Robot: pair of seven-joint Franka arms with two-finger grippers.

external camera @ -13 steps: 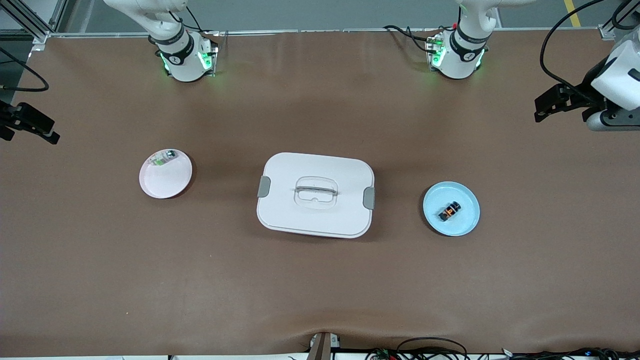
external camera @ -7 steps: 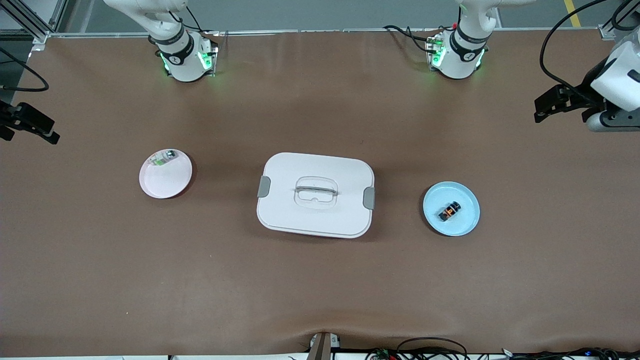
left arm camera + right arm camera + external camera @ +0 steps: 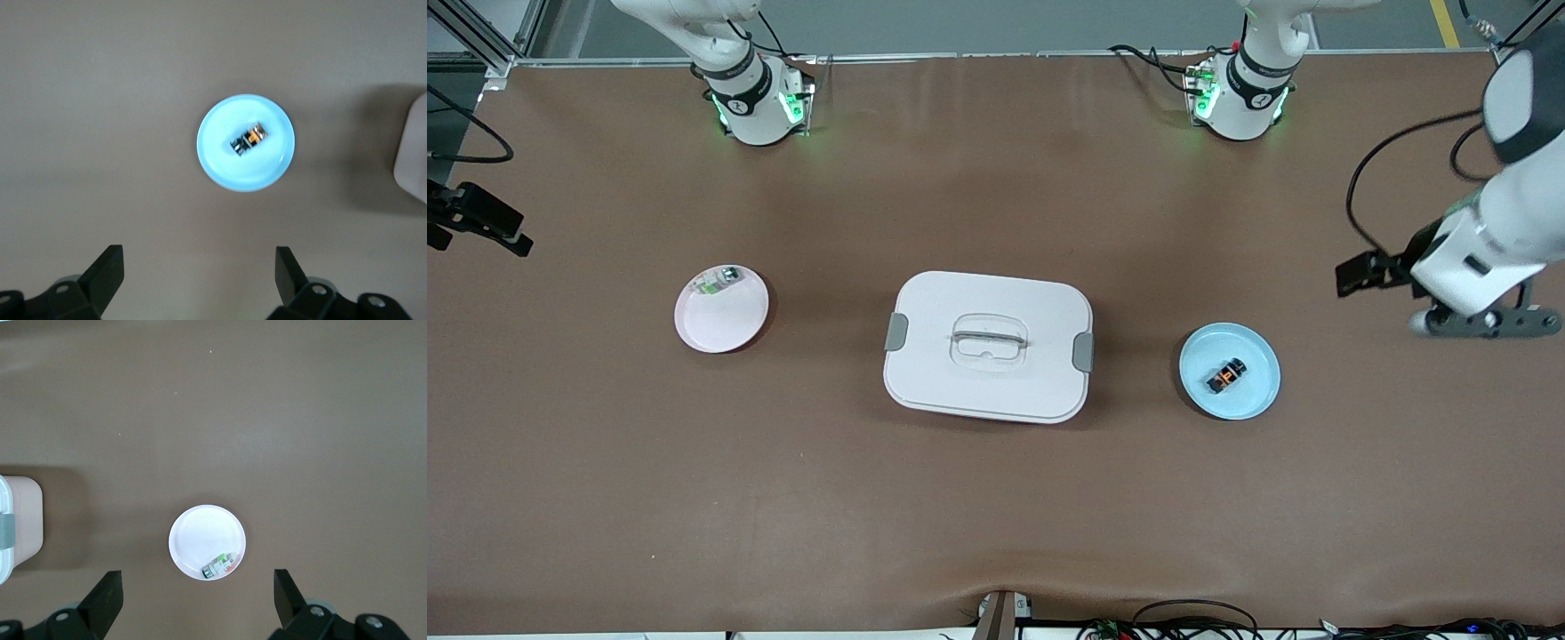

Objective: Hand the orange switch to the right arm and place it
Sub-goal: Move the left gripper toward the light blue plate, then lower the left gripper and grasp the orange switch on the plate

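The orange switch (image 3: 1224, 378) (image 3: 249, 139), a tiny black box with an orange face, lies on a light blue plate (image 3: 1249, 398) (image 3: 227, 170) toward the left arm's end of the table. My left gripper (image 3: 1352, 274) (image 3: 199, 270) hangs open and empty over bare table beside that plate. My right gripper (image 3: 514, 242) (image 3: 198, 590) waits open and empty over the right arm's end of the table, with nothing between its fingers.
A pale pink plate (image 3: 725, 327) (image 3: 200, 533) holds a small clear-and-green part (image 3: 719, 281) (image 3: 219, 568). Between the two plates, at mid-table, sits a white lidded box (image 3: 987, 391) (image 3: 413, 160) (image 3: 17, 520) with grey latches. Brown table surface lies around all three.
The left arm has swung closer to the blue plate, bringing its gripper with it. The right arm, the switch and both plates have not moved.
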